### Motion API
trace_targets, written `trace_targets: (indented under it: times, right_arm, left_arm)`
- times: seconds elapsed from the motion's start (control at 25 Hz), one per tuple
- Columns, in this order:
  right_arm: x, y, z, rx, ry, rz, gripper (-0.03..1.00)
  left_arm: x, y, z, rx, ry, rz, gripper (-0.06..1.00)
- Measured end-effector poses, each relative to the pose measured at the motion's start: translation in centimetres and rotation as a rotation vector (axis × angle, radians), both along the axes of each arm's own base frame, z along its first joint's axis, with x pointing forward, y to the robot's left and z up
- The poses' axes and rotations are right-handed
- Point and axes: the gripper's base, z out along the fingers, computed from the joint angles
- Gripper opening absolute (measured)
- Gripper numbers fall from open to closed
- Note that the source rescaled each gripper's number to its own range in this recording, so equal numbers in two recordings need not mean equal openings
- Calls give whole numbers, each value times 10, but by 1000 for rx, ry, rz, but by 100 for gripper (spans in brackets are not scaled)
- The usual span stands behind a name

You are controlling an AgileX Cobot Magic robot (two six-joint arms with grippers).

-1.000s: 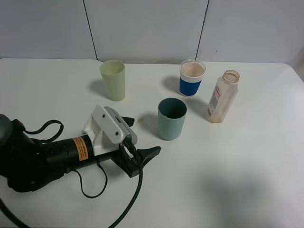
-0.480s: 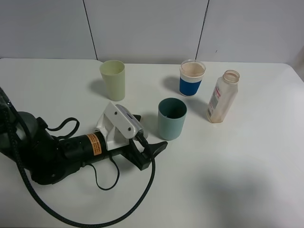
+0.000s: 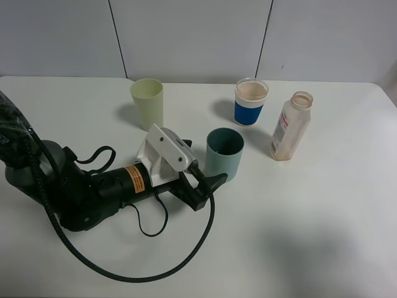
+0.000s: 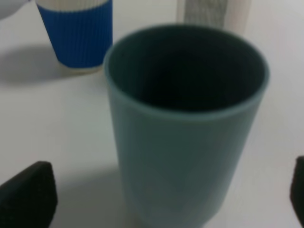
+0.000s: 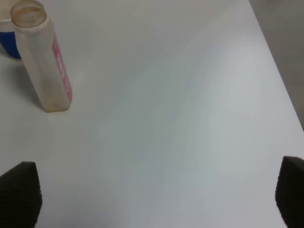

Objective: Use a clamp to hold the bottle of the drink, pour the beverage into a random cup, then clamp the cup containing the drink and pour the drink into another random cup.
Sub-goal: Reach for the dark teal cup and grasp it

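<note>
**Left clamp open at the teal tumbler: stock on the table**

Table, white, flat-topped (image 3: 322, 236): one. It bears everything below.

Left gripper, bulky and black with a white block, an orange-tan ring and a looping black cable (image 3: 205, 162): one. It lies low over the table and points at the plain teal-green plastic tumbler (image 3: 224, 155). The jaws are spread wide and hold nothing. In the left wrist view the tumbler stands close in between the two black fingertips (image 4: 28, 194), and neither pad touches its wall.

Right gripper, black-padded (image 5: 156, 192): one, seen only in its own wrist view. The jaws are wide and empty over bare table.

Bottle, small translucent plastic with a wide uncapped neck and a white label with red print (image 3: 289, 127): one. It stands upright on the right of the table, ahead of the right gripper and apart from it.

Cups: three, all upright.
- Pale yellow-green plastic tumbler, tapered (image 3: 147, 104): one, on the far left, beyond the left gripper and well apart from the teal-green plastic tumbler.
- Teal-green plastic tumbler: one, mid-table. Its long axis is vertical, square across the line on which the left jaws close. The left arm is much the nearer. The inside is dark and blurred, so I cannot tell whether drink lies in it.
- Clear cup with a blue band (image 3: 250, 102): one, at the far side, near the bottle.

Judgement: the next move is to close on the teal tumbler.
</note>
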Motion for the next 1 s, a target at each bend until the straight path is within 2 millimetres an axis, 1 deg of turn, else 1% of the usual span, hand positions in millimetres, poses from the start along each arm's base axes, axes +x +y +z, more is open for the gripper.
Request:
trace_targets:
  times: [0.2,0.4,0.76,1.0]
  right_arm:
    - [0,0,0,0,0,0,100]
    - [0,0,0,0,0,0,100]
    - [0,0,0,0,0,0,100]
    - [0,0,0,0,0,0,100]
  left_arm:
    - [4,-4,-1,-5,-6,1,100]
    - [7,-8,-13,10,7,-11,100]
    - [16,-19,-15,-10,-15,-28,100]
    - [20,-26,-26,-2,-12,-52,100]
